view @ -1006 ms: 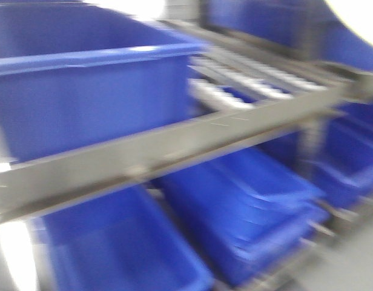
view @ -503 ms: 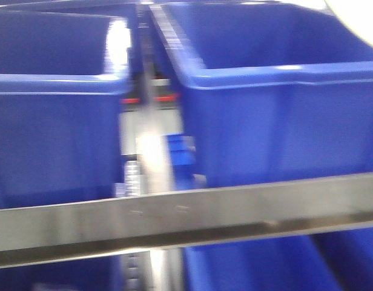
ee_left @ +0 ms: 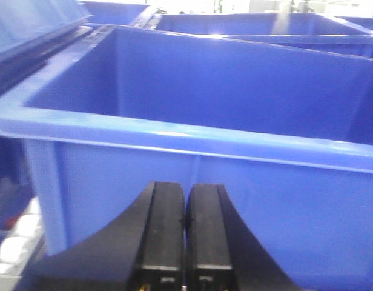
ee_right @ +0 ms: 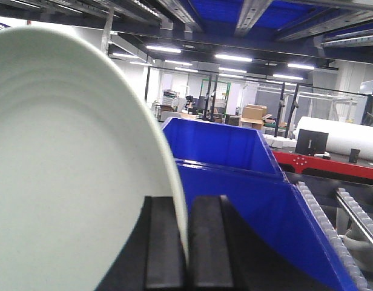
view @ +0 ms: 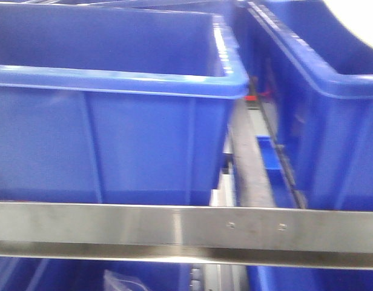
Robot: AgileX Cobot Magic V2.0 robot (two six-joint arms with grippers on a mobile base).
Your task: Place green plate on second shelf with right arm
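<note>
Right gripper (ee_right: 188, 209), black two-finger type, is pinched nearly shut on the rim of the pale mint-green round plastic plate (ee_right: 71, 170); only the thin edge sits btwn the pads. Plate stands on edge, filling the left half of the wrist view, held up in the air and touching nothing else in view. Not on any shelf yet.

Step in hand, as I read it: carry-in toward the rack. To do it well:
- Don't slacken the pinch. It's a rim-only grip w/ the plate's weight hanging off to one side, so it could swing or slip.
- Roll the wrist so the plate lies flat before lowering; edge-on it'd prob. tip or roll.
- Mind clearance. Front view shows deep blue plastic bins (view: 114, 139) crowding the level behind a brushed steel shelf rail (view: 174, 233) across the bottom of frame.
- Which level is the second, can't tell from these views.

Left gripper (ee_left: 185, 200), bottom centre of its view, is closed w/ nothing in it, facing a bin wall; best left parked.

Plate itself: matte, shallow, raised rim, plain face, no chips visible. Looks light and smooth, prob. slippery on hard pads. Pale blur in the upper right corner of the front view may be the same plate; too blown-out to be sure.
</note>
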